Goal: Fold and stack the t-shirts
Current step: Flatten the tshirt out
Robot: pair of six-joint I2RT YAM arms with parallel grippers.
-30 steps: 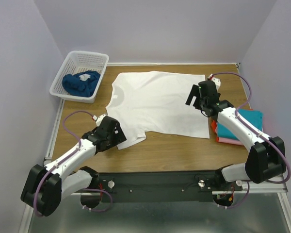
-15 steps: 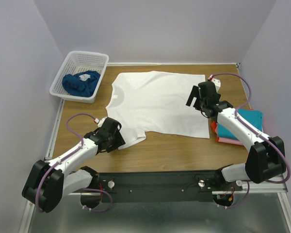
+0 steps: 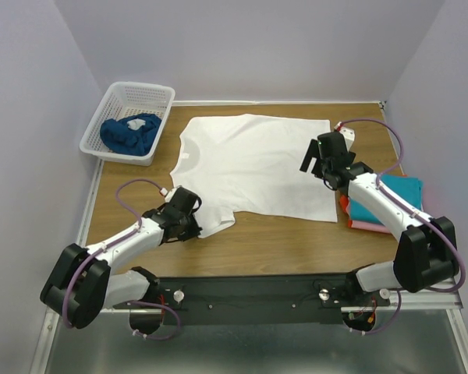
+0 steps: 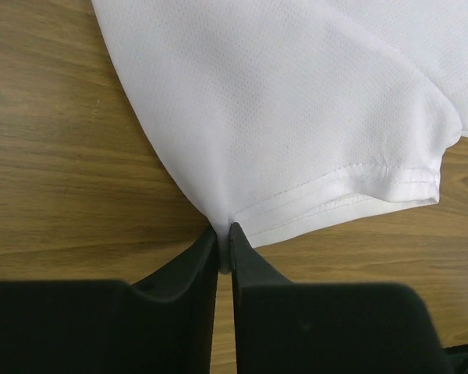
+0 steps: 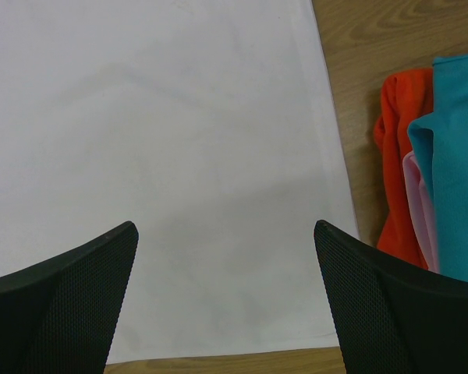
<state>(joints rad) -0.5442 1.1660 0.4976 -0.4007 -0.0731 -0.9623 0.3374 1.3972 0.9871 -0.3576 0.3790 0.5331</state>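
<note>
On the wooden worktop (image 3: 281, 241), seen from above, a white t-shirt (image 3: 253, 164) lies spread flat, its round neck toward the left side and its bottom hem toward the right. The left gripper (image 3: 195, 226) sits at the shirt's near sleeve, low to the wood, and the right gripper (image 3: 315, 164) is over the shirt near its hem. A white basket (image 3: 129, 97) at the far left corner holds a crumpled dark blue t-shirt (image 3: 130, 132). At the right edge lies a folded pile, with a teal t-shirt (image 3: 398, 199) on top, a pink t-shirt (image 3: 366, 226) under it and a red-orange t-shirt (image 3: 345, 204) showing beside them. In the left wrist view, the left gripper (image 4: 225, 234) is clenched on the stitched edge of the white t-shirt (image 4: 296, 117), with a bit of cloth nipped between its fingers, and the sleeve fans out flat on the worktop (image 4: 54, 156). In the right wrist view, the right gripper (image 5: 225, 227) is released, its fingers spread wide over the white t-shirt (image 5: 164, 140); they do not touch the cloth. Just past the hem lie the red-orange t-shirt (image 5: 394, 156), the pink t-shirt (image 5: 417, 202) and the teal t-shirt (image 5: 456, 171).
</note>
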